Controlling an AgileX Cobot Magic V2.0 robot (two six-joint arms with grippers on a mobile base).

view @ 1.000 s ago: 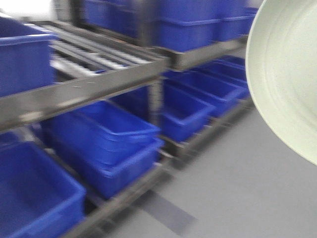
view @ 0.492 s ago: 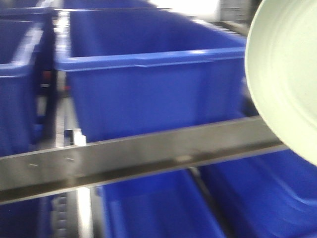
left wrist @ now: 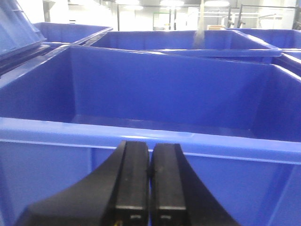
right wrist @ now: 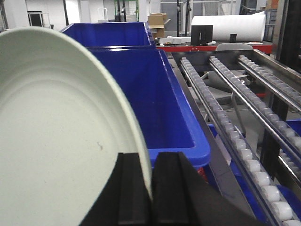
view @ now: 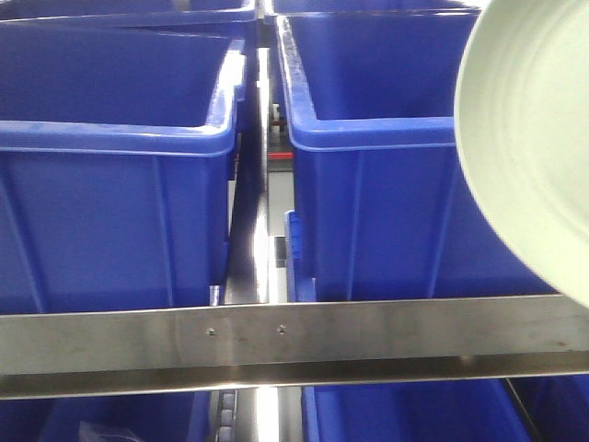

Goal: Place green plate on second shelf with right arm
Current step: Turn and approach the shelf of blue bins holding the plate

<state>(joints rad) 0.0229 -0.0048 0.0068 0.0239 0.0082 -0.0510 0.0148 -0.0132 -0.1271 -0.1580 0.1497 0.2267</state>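
Front camera faces the rail [view: 368, 336] head-on, tight on two blue bins [view: 110, 221]. Both wrist cameras look forward, low at bin rims; the plate [view: 534, 157] appears in front and right-wrist views.

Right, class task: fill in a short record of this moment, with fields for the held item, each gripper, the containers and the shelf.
Held item: green plate, tilted on edge, not yet set down
Right gripper: right gripper shut on the plate's rim
Left gripper: left gripper shut, holding nothing, facing a blue bin
Containers: left bin and right bin side by side, no contents visible
Shelf: metal rail across the front; roller tracks beside the bins
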